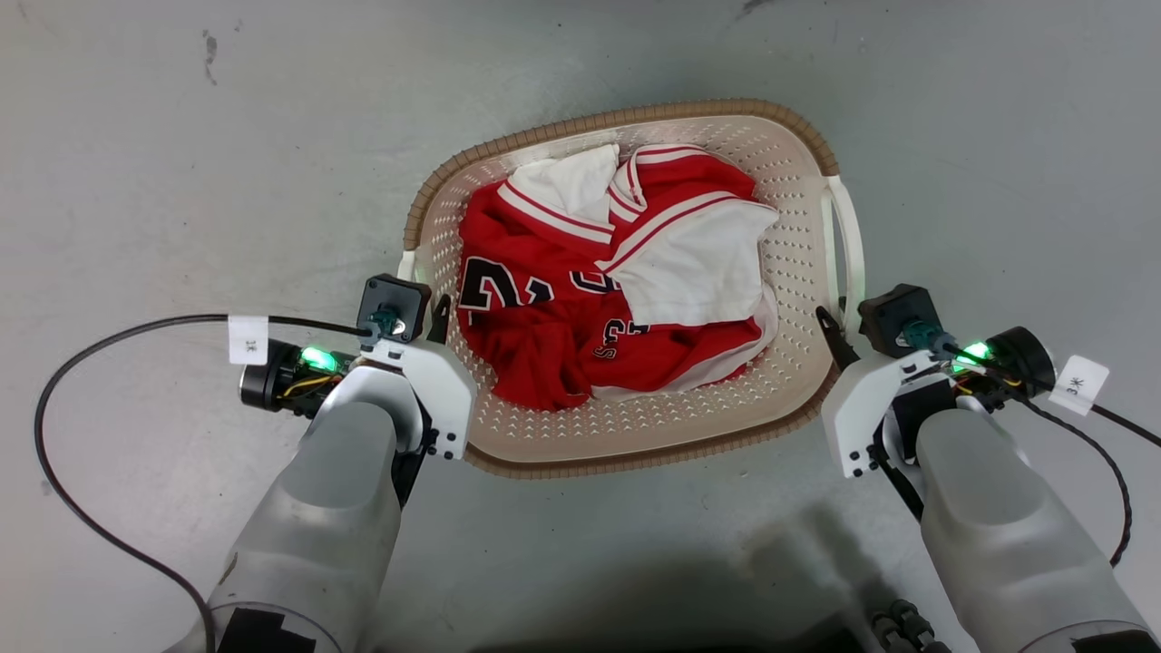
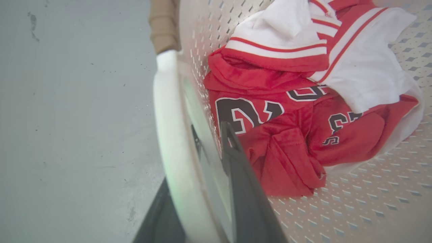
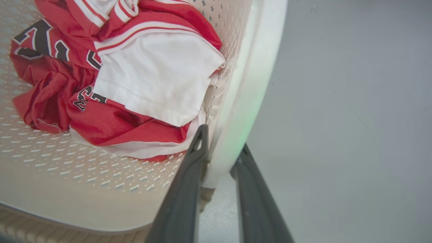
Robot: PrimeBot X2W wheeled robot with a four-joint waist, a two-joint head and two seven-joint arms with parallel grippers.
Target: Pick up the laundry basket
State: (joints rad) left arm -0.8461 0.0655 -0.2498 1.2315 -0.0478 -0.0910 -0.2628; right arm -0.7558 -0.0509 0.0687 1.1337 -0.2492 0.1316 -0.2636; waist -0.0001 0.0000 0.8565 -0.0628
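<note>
Plastic, stiff and likely light with only a soft jersey (image 1: pixel 544 354) inside, the laundry basket (image 1: pixel 635 424) on the floor (image 1: pixel 181 181) should lift level by its white left handle (image 2: pixel 168 118), clamped in the left jaws, and right handle (image 3: pixel 251 84), clamped in the right jaws.

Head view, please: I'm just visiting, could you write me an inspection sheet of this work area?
Surface: grey floor, scuffed.
Job's things: laundry basket, holding red and white clothes.
Clutter: nothing seen.
Hands: left hand has a finger on either side of the left handle; right hand likewise at the right handle; how tightly they grip is unclear.
Cables: black cable loops across the floor on the left; another cable on the right.
Surroundings: nothing seen.
</note>
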